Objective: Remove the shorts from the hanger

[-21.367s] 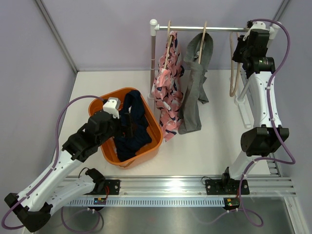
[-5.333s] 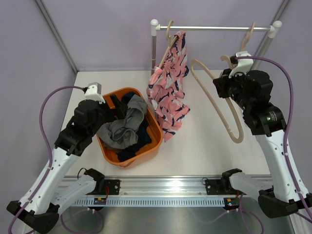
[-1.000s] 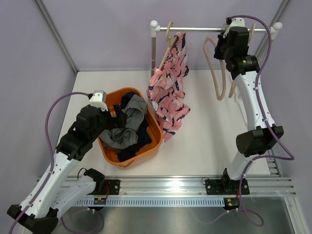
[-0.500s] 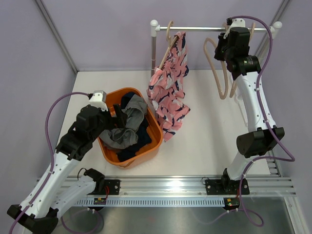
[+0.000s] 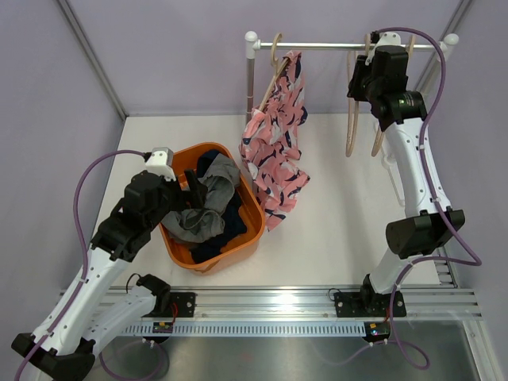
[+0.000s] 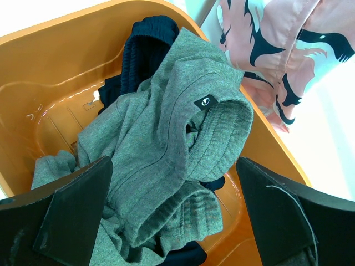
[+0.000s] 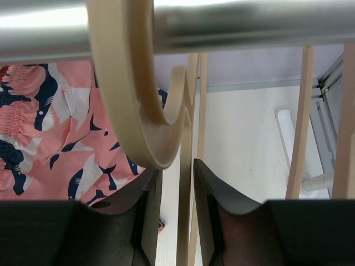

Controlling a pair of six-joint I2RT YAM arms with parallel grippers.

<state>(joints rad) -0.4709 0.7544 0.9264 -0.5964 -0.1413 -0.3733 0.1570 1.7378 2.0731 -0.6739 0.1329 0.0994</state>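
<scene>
The pink patterned shorts (image 5: 278, 139) hang from a wooden hanger (image 5: 274, 67) at the left end of the rail (image 5: 317, 47). The grey shorts (image 6: 161, 127) lie on the navy shorts (image 6: 147, 39) in the orange basket (image 6: 72, 33). My left gripper (image 6: 173, 183) hovers wide open just above the grey shorts, holding nothing. My right gripper (image 7: 176, 172) is up at the rail, its jaws slightly parted around the stem of an empty hanger (image 7: 127, 100) whose hook sits over the rail (image 7: 249, 25). That empty hanger (image 5: 349, 119) hangs straight down.
Another empty wooden hanger (image 5: 382, 131) hangs at the rail's right end, close behind my right arm. The rail's white post (image 5: 250, 87) stands beside the basket (image 5: 252, 218). Pale purple walls close in the table on three sides.
The empty hanger has swung from a slant to hanging straight under the rail. My right jaws have parted from its stem. The left arm has moved a little.
</scene>
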